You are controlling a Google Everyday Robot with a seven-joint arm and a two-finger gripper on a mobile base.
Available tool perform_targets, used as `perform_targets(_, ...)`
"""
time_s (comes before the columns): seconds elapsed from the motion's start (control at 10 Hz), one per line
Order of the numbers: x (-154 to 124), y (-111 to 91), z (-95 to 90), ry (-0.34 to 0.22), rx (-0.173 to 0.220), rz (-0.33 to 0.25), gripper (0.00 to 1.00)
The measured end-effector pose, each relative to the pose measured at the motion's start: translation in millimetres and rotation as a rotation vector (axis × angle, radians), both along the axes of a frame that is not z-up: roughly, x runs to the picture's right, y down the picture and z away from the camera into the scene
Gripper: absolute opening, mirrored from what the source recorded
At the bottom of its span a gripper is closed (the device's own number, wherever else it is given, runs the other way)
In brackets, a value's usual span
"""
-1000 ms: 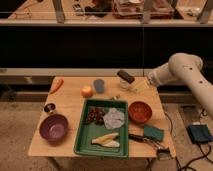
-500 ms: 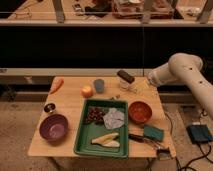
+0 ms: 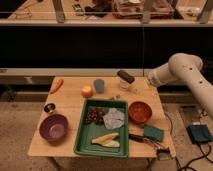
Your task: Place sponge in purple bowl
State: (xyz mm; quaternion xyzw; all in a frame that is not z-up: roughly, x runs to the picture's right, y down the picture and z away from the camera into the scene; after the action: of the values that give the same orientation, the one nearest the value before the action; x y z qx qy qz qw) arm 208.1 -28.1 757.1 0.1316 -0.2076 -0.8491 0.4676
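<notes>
**Editor:** Where did the sponge lie from the claw when this was taken?

**Photographer:** The claw (image 3: 126,80) hung over the back edge of the desk (image 3: 67,107), its jaws spread wide and holding nothing. The dark teal sponge (image 3: 153,132) sat flat at the front corner on the arm's side, well apart from the claw and toward the camera from it. The orange-red bowl (image 3: 140,111) stood between the two, with the sponge just beside its front rim.

**Editor:** And its long axis?

**Photographer:** It ran roughly across the view, dipping a little toward the desk's corner (as far as could be made out). By my reading, the claw needed to come forward past the orange-red bowl and close across the sponge's short side.

**Editor:** The arm's pose?

**Photographer:** The white arm (image 3: 182,70) reached in from the camera's right. Its elbow was raised and its forearm sloped down toward the back of the desk.

**Editor:** And the target?

**Photographer:** The purple bowl (image 3: 53,127) stood at the opposite front corner, empty as far as I could see. The green tray (image 3: 82,132) lay between it and the sponge, so the carry looked likely to cross the whole desk.
</notes>
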Motion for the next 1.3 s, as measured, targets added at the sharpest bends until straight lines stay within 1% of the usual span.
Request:
perform_targets(0.3,0.3,-0.7,-0.3,0.001,0.000,-0.001,0.80)
perform_targets(0.4,1.5,-1.6,-2.3,-0.001,-0.003,-0.012,0.80)
perform_targets(0.5,3.4,-2.5,-7.7,-0.014,-0.001,-0.047,0.80)
perform_targets(0.6,8.4,0.4,-23.5,-0.032,-0.011,-0.134,0.80)
perform_targets(0.7,10.3,6.3,-32.1,-0.040,-0.020,-0.175,0.80)
perform_targets(0.8,14.9,20.2,-46.6,-0.048,-0.034,-0.221,0.80)
perform_targets(0.9,20.1,38.6,-62.8,-0.057,-0.047,-0.240,0.80)
perform_targets(1.0,25.7,63.4,-77.5,-0.064,-0.066,-0.242,0.80)
perform_targets(1.2,33.9,102.1,-94.1,-0.053,-0.108,-0.243,0.80)
perform_targets(1.3,34.3,107.5,-96.2,-0.052,-0.115,-0.241,0.80)
